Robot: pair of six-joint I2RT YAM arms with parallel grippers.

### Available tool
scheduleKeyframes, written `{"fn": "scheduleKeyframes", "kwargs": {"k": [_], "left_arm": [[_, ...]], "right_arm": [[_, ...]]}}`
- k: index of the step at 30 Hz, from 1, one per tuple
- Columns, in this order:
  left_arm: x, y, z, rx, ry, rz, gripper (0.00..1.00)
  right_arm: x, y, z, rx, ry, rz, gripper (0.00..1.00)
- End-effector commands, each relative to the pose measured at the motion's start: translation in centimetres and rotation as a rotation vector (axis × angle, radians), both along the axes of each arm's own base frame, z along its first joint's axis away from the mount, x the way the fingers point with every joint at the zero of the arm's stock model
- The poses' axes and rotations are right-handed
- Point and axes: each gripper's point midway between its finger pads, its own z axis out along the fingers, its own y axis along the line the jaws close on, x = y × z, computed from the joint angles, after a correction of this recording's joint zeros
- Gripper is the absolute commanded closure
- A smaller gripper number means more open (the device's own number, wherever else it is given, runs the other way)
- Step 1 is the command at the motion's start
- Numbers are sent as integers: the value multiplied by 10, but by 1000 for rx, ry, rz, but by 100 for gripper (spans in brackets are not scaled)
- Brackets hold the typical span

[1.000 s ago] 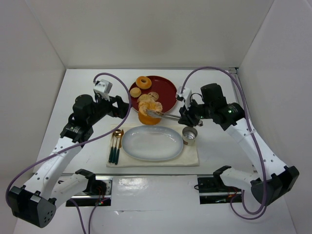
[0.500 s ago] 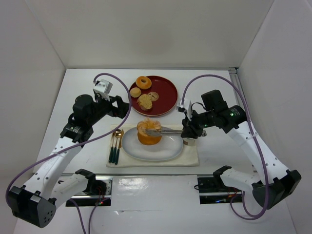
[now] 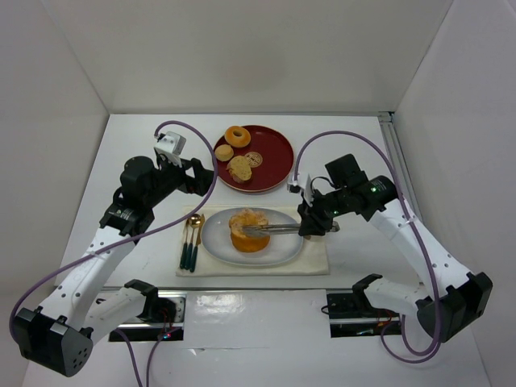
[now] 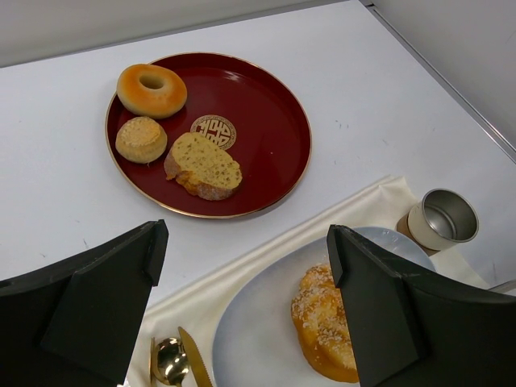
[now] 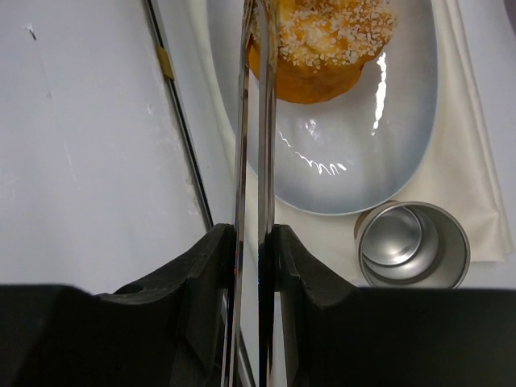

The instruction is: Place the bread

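My left hand (image 4: 246,266) hangs over the white counter (image 3: 129,137) with its fingers wide apart, holding nothing. The dark red round plate (image 4: 266,121) of pastries lies just beyond it. The round orange-golden bread (image 3: 248,226) sits on the pale blue oval plate (image 3: 211,242), near its middle. Thin metal tongs (image 3: 278,229) reach it from the right, arms squeezed nearly together. My right hand (image 5: 251,258) is clamped tight on their handle end, beside the small steel cup (image 5: 413,246).
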Motion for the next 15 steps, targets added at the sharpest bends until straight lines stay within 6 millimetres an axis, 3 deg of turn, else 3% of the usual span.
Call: {"fn": "scheduleKeyframes", "kwargs": {"k": [1, 8, 15], "left_arm": [[-1, -1, 13, -4, -58, -7, 0], [-1, -1, 13, -4, -58, -7, 0], [-1, -1, 13, -4, -58, -7, 0]], "right_arm": [[4, 7, 1, 10, -24, 22, 100], [4, 8, -5, -13, -8, 24, 99], [3, 7, -7, -36, 1, 24, 87]]}}
